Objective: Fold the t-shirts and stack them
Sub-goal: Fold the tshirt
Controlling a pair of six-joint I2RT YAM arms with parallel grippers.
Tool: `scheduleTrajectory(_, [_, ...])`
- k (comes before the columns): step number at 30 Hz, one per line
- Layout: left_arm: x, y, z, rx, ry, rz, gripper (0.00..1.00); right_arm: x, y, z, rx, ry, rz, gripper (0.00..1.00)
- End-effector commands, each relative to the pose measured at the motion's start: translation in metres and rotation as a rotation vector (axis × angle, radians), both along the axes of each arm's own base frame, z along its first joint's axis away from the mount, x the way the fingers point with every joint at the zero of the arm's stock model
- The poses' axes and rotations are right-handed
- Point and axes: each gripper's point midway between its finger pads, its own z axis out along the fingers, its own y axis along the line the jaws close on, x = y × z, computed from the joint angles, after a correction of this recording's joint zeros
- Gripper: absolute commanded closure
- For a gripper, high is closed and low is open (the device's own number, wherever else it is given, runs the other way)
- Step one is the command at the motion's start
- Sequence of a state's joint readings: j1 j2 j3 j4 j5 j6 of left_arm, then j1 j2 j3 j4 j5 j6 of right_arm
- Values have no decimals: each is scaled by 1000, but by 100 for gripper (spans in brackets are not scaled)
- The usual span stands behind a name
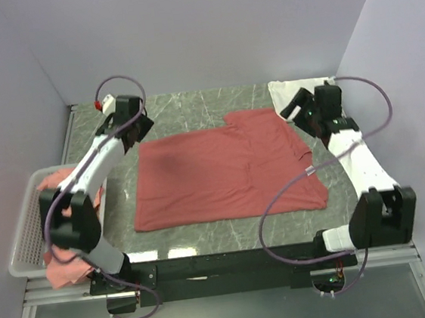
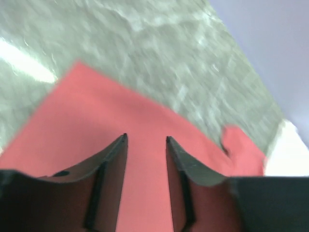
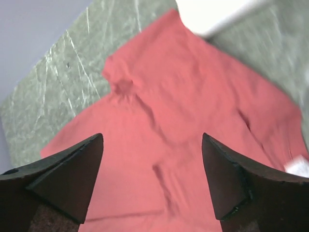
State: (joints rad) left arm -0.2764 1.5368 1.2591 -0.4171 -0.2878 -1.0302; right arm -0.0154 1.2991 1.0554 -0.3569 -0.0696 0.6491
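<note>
coral t-shirt (image 1: 229, 172) lies flat beneath left claw (image 2: 146, 137), narrowly parted, and right claw (image 3: 152, 137), wide.

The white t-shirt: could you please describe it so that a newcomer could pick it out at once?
Start at the green marbled table and go to its far right corner, beyond the right pincer. The white t-shirt lies there, just past the sleeve of the spread coral-red t-shirt. It alone is white cloth, not coral-red.
</note>
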Motion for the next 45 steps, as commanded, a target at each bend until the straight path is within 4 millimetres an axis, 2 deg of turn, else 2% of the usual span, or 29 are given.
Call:
scheduleTrajectory(1, [30,31,-35,165,133,31,59,30,4,-10,-79,24,95,13])
scheduleTrajectory(2, [34,42,-45,191,172,44,60,39,6,-22,-72,46,113,13])
scheduleTrajectory(3, [40,46,-50,202,191,60,61,48,13,-16,-71,34,136,14])
scheduleTrajectory(4, [52,48,-60,214,211,66,61,52,21,-19,-77,41,165,15])
scheduleTrajectory(5, [58,51,-65,229,221,67,61,56,26,-29,-75,65,186,15])
scheduleTrajectory(6, [59,53,-71,237,247,72,61,62,28,-27,-79,59,193,16])
scheduleTrajectory(7, [69,53,-79,243,262,77,61,64,31,-28,-80,62,207,16])
scheduleTrajectory(9, [72,54,-96,260,306,77,62,67,43,-34,-67,70,247,18])
scheduleTrajectory(10, [75,54,-96,260,305,79,61,68,47,-35,-72,69,265,18])
scheduleTrajectory(11, [75,55,-100,259,317,88,61,67,59,-40,-77,81,295,18])
scheduleTrajectory(14, [71,58,-110,258,331,100,55,66,69,-52,-112,119,320,18])
scheduleTrajectory(18, [65,64,-122,284,376,115,52,61,84,-67,-92,141,344,18])
scheduleTrajectory(25, [57,69,-142,312,425,113,50,54,93,-73,-81,146,361,19])
scheduleTrajectory(31, [62,61,-155,294,446,55,51,50,98,-79,-77,157,374,20])
scheduleTrajectory(33, [63,59,-157,287,446,46,53,49,99,-79,-73,155,377,20])
scheduleTrajectory(35, [63,56,-158,270,440,33,59,48,98,-79,-73,154,377,20])
scheduleTrajectory(36, [64,55,-151,264,423,33,62,48,99,-78,-73,151,377,20])
scheduleTrajectory(37, [64,54,-151,257,414,29,69,47,99,-77,-74,148,377,20])
scheduleTrajectory(38, [64,53,-149,251,405,24,71,46,98,-78,-73,149,376,21])
scheduleTrajectory(44, [60,43,-117,199,299,-23,82,43,100,-77,-68,138,378,21])
scheduleTrajectory(45, [54,41,-111,188,284,-36,85,43,100,-77,-67,136,377,21])
